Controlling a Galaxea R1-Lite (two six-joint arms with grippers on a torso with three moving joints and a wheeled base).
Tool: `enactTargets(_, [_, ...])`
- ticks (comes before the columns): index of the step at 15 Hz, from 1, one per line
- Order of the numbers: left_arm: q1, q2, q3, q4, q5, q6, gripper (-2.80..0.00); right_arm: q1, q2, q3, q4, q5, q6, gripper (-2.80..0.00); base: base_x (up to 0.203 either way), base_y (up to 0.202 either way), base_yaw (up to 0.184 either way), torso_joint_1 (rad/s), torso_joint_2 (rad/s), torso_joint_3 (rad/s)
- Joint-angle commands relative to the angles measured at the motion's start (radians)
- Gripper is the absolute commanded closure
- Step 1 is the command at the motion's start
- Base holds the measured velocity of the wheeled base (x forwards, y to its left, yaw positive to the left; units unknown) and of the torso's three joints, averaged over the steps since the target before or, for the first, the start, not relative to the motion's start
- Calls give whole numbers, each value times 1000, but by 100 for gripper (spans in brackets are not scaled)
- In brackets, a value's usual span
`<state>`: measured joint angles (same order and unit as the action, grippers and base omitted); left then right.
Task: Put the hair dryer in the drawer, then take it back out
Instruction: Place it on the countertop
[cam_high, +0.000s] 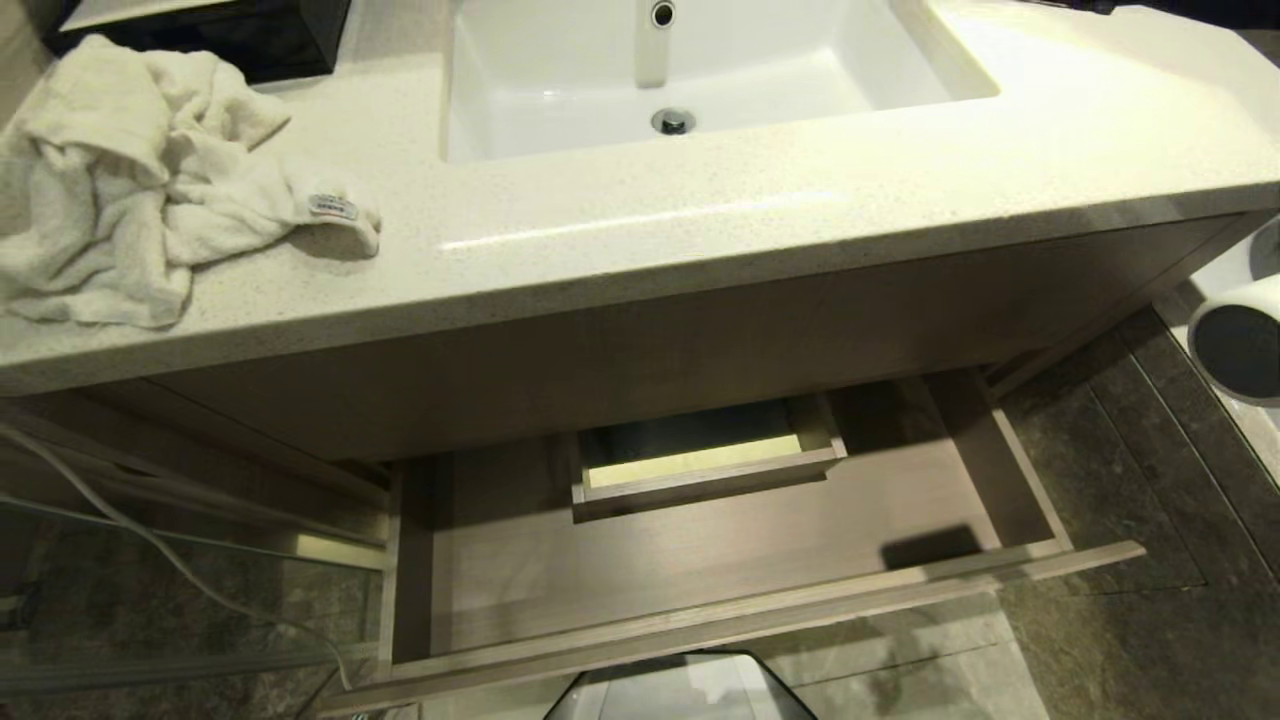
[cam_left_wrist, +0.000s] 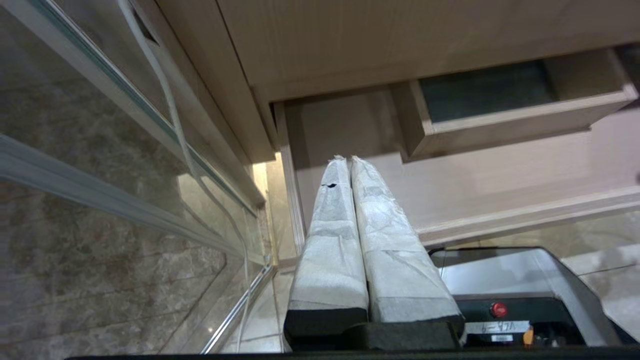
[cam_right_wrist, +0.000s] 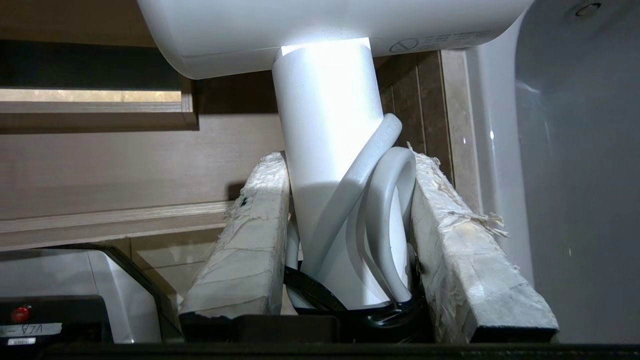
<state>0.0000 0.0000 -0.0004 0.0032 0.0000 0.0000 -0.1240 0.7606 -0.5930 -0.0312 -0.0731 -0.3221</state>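
Observation:
The wide wood-grain drawer (cam_high: 700, 570) stands pulled out below the vanity with nothing lying in it. The white hair dryer (cam_high: 1238, 338) hangs beyond the drawer's right side, above the floor, its dark round end facing me. In the right wrist view my right gripper (cam_right_wrist: 347, 160) is shut on the hair dryer's handle (cam_right_wrist: 325, 125), with the looped white cord (cam_right_wrist: 387, 200) and black strap (cam_right_wrist: 320, 295) caught between the fingers. The barrel runs across above the handle. My left gripper (cam_left_wrist: 348, 160) is shut and holds nothing, parked low in front of the drawer's left part (cam_left_wrist: 500, 170).
A boxed cut-out (cam_high: 700, 460) sits at the drawer's mid-back. Above are the speckled countertop (cam_high: 800, 200), a white sink (cam_high: 560, 90) and a crumpled towel (cam_high: 150, 170). A glass panel with a white cable (cam_high: 150, 545) is at the left, and a white fixture (cam_right_wrist: 575, 150) at the right.

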Motion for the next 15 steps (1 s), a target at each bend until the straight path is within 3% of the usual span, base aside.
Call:
enactTargets(1, [0, 0, 0, 0, 0, 0, 0, 0, 37, -30, -1, -1, -2, 0, 0, 0, 0, 342, -583, -250])
enactTargets(6, [0, 0, 0, 1, 0, 0, 0, 1, 220, -220, -10, -5, -1, 0, 0, 0, 0, 336, -607, -263])
enactTargets(15, [0, -1, -1, 1, 0, 0, 0, 1, 666, -568, -66, -6, 3, 0, 0, 0, 0, 199, -360, -166])
